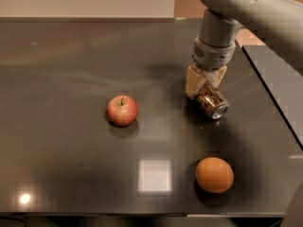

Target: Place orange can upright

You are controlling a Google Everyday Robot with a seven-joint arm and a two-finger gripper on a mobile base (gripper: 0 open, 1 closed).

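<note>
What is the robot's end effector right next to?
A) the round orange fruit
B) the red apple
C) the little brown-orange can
C: the end effector is down at the orange can, which lies tipped over at the right of the table, while the apple and the orange fruit sit apart from it.

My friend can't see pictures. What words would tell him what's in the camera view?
A robot arm's pincer hangs right at an orange can that is tipped on its side, not upright, on a dark table. A red apple sits apart toward the picture's left, and a round orange fruit sits nearer the front edge.
</note>
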